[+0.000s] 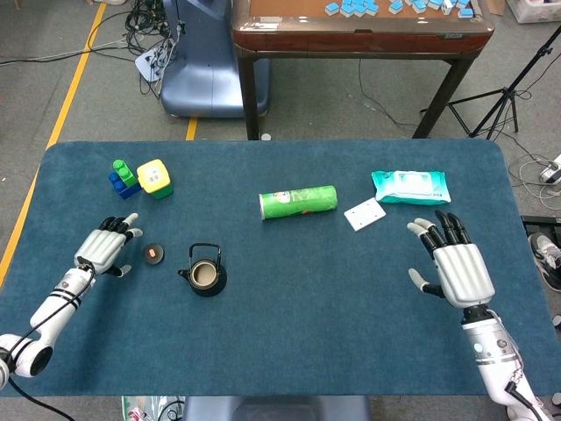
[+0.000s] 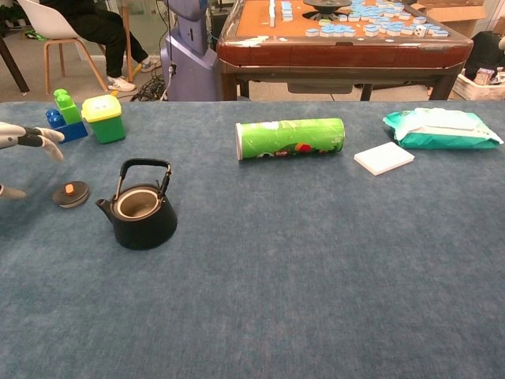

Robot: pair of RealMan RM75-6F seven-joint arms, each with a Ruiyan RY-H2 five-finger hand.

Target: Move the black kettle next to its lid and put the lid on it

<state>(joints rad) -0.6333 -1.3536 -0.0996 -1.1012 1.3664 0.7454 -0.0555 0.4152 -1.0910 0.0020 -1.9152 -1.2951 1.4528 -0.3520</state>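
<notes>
The black kettle stands upright on the blue table, handle up, mouth uncovered. Its flat black lid with an orange knob lies on the cloth a short way to the kettle's left. My left hand hovers just left of the lid, fingers spread, holding nothing. My right hand floats over the right side of the table, far from the kettle, fingers apart and empty; the chest view does not show it.
A green can lies on its side mid-table. A white card and a teal wipes pack lie at the right rear. Toy blocks stand at the left rear. A wooden table stands beyond.
</notes>
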